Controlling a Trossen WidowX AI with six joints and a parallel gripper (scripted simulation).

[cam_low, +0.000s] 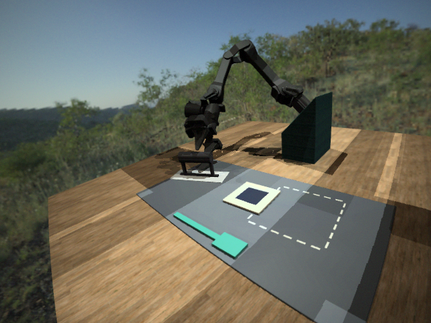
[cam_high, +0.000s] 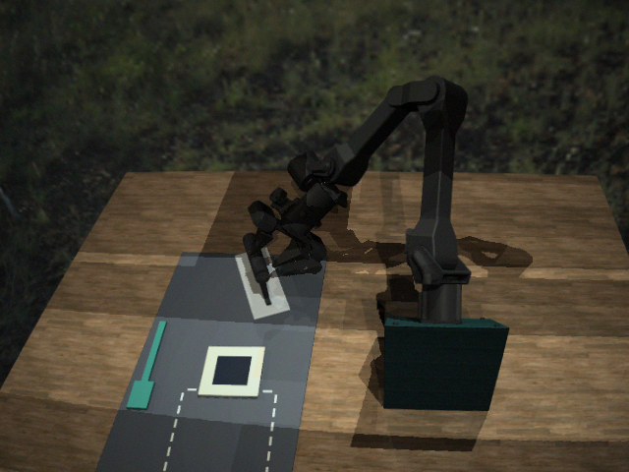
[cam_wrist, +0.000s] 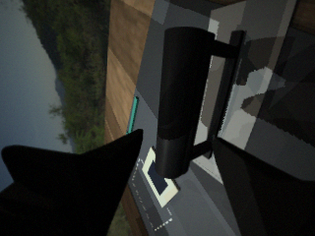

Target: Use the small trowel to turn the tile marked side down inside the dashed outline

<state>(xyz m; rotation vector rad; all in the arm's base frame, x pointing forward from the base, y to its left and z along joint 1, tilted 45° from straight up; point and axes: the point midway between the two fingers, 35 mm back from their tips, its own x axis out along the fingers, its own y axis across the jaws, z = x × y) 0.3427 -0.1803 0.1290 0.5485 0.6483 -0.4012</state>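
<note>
The tile (cam_high: pixel 231 371) (cam_low: pixel 252 195) (cam_wrist: pixel 157 178) lies flat, its dark marked square facing up. It covers part of one side of the dashed outline (cam_high: pixel 275 399) (cam_low: pixel 326 245) and lies mostly outside it. The trowel (cam_high: pixel 256 259) (cam_low: pixel 194 157) (cam_wrist: pixel 184 88) has a thick black handle on two posts above a pale flat blade. It stands at the mat's far end, blade down. My gripper (cam_low: pixel 202 158) (cam_wrist: pixel 177 138) is open and tilted, close to the handle. In the wrist view the handle shows between and beyond the fingertips; whether a finger touches it cannot be told.
A teal flat paddle-shaped piece (cam_high: pixel 141 394) (cam_low: pixel 230 244) (cam_wrist: pixel 133 114) lies along the mat's edge, on the tile's other side from the arm's base. The grey mat (cam_high: pixel 202 299) (cam_low: pixel 347 271) lies on the wooden table. The dark green base block (cam_high: pixel 441 366) (cam_low: pixel 306 138) stands off the mat.
</note>
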